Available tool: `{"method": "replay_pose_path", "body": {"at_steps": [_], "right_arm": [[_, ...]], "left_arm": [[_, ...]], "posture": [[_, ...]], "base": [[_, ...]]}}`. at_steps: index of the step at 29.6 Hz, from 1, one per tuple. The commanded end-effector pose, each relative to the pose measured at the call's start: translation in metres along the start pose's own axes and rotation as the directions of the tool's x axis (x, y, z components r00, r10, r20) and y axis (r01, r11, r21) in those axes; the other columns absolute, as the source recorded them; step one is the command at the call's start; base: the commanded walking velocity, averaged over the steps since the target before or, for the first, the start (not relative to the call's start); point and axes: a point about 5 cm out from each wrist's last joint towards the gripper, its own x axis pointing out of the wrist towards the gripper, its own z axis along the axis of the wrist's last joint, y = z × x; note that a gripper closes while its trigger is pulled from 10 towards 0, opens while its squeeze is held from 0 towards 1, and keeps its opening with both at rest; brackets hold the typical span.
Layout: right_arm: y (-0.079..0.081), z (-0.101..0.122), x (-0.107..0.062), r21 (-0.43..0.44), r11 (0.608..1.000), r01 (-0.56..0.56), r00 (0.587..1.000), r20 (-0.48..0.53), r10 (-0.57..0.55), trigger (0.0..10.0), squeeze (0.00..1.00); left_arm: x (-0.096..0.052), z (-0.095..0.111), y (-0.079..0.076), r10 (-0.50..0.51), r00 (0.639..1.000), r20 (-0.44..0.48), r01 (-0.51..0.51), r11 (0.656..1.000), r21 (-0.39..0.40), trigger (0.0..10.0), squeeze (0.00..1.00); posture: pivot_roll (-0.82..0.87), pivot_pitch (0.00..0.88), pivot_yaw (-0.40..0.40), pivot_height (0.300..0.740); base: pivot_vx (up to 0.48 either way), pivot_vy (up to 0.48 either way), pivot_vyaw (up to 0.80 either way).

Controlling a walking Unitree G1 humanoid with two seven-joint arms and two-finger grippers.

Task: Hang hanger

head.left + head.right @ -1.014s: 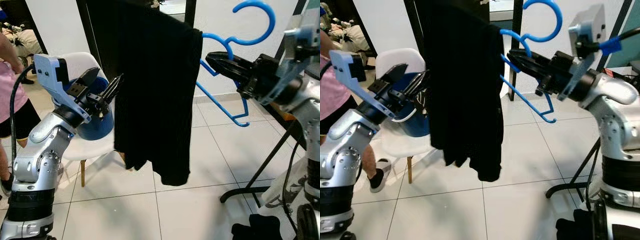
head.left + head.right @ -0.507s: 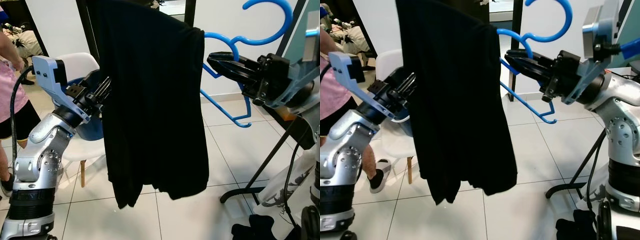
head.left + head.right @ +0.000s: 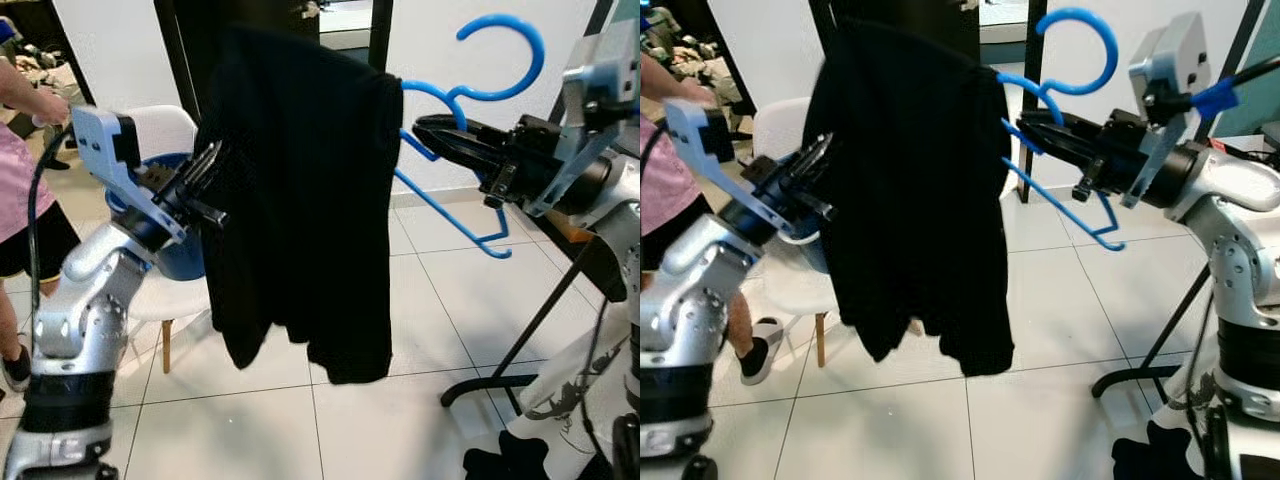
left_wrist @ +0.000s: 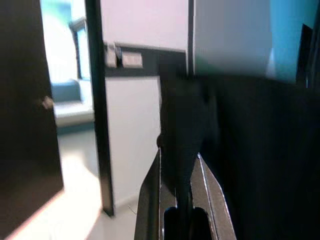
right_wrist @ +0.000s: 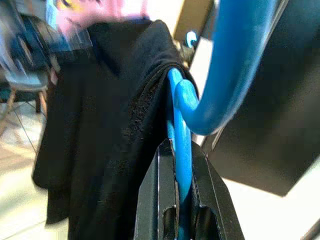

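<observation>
The blue hanger [image 3: 470, 150] is clamped at its neck by the right gripper [image 3: 432, 132], hook kept upward for hanging. The black garment [image 3: 305, 200], draped on one hanger arm, is pinched at its edge by the left gripper [image 3: 208, 175], steadying it. Since half a second ago, the cloth hangs narrower, its hem is higher, and the hook is lower.

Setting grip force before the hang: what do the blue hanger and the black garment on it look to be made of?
The blue hanger looks like moulded plastic: one uniform colour, thick rounded bars, a soft sheen. The right hand is clamped on it. The black garment looks like soft matte fabric, probably a knit: it drapes in limp folds and shows no shine. The left hand pinches its edge.
</observation>
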Motion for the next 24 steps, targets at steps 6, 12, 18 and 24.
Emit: {"method": "replay_pose_path", "body": {"at_steps": [6, 12, 18, 24], "right_arm": [[-0.004, -0.012, 0.002, 0.058, 0.995, 0.08, 0.996, -0.048, -0.077, 10.0, 0.0], [-0.003, -0.03, 0.01, 0.148, 0.983, 0.113, 0.992, -0.081, -0.101, 10.0, 0.0], [-0.002, -0.026, 0.02, 0.27, 0.955, 0.12, 0.991, 0.021, -0.131, 10.0, 0.0], [-0.015, -0.011, 0.025, 0.473, 0.869, 0.141, 0.939, 0.215, -0.269, 10.0, 0.0]], "left_arm": [[0.002, 0.015, 0.001, -0.028, 0.999, 0.039, 0.027, 0.999, 0.042, 0.0, 0.0], [0.009, 0.026, -0.004, -0.051, 0.995, 0.083, 0.047, 0.998, 0.047, 0.0, 0.0], [0.009, 0.024, -0.011, -0.09, 0.993, 0.077, 0.088, 0.995, 0.037, 0.0, 0.0], [0.005, 0.021, -0.023, -0.158, 0.985, 0.071, 0.158, 0.987, 0.002, 0.0, 0.0]], "posture": [[-0.07, 0.0, 0.019, 0.74], [-0.07, 0.0, 0.016, 0.74], [-0.07, 0.0, 0.016, 0.74], [-0.06, 0.0, 0.009, 0.74]], "base": [[0.0, 0.0, 0.0], [0.0, 0.0, 0.0], [0.0, 0.0, 0.0], [0.0, 0.0, 0.0]]}}
